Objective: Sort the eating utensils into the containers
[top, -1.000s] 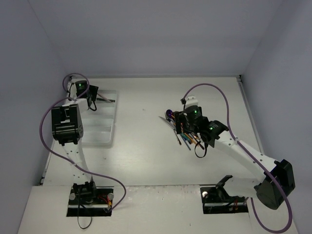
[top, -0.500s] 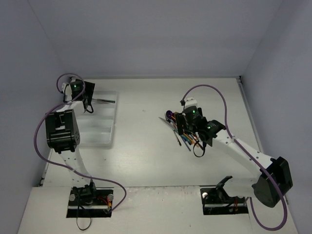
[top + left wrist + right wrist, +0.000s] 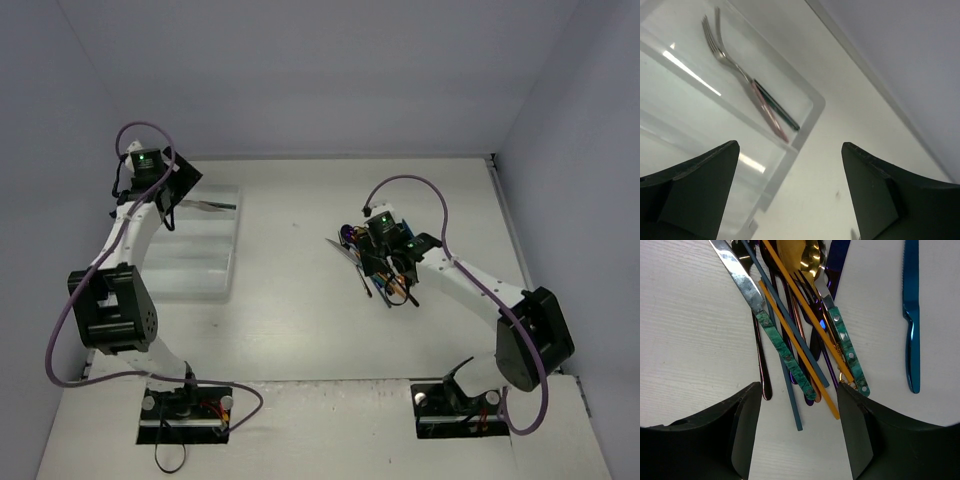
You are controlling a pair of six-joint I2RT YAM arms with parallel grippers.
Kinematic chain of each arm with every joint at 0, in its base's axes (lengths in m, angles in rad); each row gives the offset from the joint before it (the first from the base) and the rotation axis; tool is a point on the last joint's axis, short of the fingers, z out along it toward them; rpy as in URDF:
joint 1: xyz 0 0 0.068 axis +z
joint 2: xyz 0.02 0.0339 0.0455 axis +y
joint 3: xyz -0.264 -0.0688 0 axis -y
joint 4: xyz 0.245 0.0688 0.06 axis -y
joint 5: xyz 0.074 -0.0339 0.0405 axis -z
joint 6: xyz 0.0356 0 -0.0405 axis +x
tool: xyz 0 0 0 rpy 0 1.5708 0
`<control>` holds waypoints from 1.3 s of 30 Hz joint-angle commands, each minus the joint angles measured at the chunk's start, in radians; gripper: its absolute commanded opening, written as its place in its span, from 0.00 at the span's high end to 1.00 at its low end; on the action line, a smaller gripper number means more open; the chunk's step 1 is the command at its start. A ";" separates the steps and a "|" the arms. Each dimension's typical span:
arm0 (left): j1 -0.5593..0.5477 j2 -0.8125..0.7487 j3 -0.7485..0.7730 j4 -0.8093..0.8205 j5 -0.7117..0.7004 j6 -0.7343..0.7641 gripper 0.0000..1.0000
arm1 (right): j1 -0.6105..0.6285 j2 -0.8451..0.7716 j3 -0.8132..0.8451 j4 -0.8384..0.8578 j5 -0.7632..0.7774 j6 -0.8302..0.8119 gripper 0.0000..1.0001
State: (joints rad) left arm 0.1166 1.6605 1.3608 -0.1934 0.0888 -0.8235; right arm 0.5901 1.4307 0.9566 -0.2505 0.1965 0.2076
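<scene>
The white tray (image 3: 200, 272) lies at the left, and its end corner shows in the left wrist view (image 3: 812, 107). Two forks (image 3: 745, 77), one pink-handled and one dark-green-handled, lie in its far compartment (image 3: 212, 206). My left gripper (image 3: 172, 192) (image 3: 790, 200) is open and empty above the tray's far end. A pile of utensils (image 3: 372, 262) lies mid-table. My right gripper (image 3: 385, 272) (image 3: 800, 435) is open just above the pile's handle ends. A teal-handled silver knife (image 3: 777, 345), orange handles (image 3: 800, 352) and a gold spoon (image 3: 800, 257) lie there.
A blue knife (image 3: 910, 315) lies apart to the right of the pile. A second teal-handled piece (image 3: 847, 350) lies at the pile's right edge. Grey walls close in the table at the back and on both sides.
My left arm has swung up and back to the tray's far left corner, with the forks left in the tray. My right gripper has lowered toward the pile.
</scene>
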 commanded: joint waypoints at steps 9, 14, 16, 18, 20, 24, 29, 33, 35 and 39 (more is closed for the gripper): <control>-0.454 -0.373 -0.266 -0.184 0.139 0.160 0.18 | -0.017 0.228 0.129 0.014 -0.072 -0.019 0.49; -0.516 -0.370 -0.286 -0.187 0.144 0.155 0.17 | -0.025 0.256 0.168 0.021 -0.055 -0.022 0.51; -0.522 -0.372 -0.277 -0.187 0.141 0.161 0.17 | -0.030 0.266 0.188 0.023 -0.062 -0.024 0.52; -0.522 -0.371 -0.273 -0.188 0.136 0.167 0.17 | -0.030 0.283 0.207 0.023 -0.080 -0.025 0.56; -0.523 -0.365 -0.272 -0.189 0.141 0.168 0.18 | -0.030 0.298 0.219 0.025 -0.105 -0.019 0.61; -0.524 -0.348 -0.270 -0.186 0.152 0.163 0.18 | -0.027 0.300 0.206 0.029 -0.139 0.004 0.74; -0.525 -0.328 -0.267 -0.185 0.160 0.158 0.18 | -0.008 0.297 0.155 0.053 -0.171 0.060 0.78; -0.534 -0.307 -0.249 -0.184 0.164 0.158 0.18 | 0.005 0.300 0.127 0.070 -0.164 0.081 0.78; -0.540 -0.299 -0.242 -0.184 0.163 0.159 0.18 | 0.007 0.300 0.122 0.078 -0.145 0.080 0.75; -0.550 -0.282 -0.230 -0.184 0.163 0.156 0.18 | 0.006 0.313 0.127 0.082 -0.072 0.038 0.74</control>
State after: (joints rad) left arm -0.4203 1.3845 1.0660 -0.4145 0.2407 -0.6651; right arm 0.5938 1.7358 1.0729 -0.1996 0.0471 0.2618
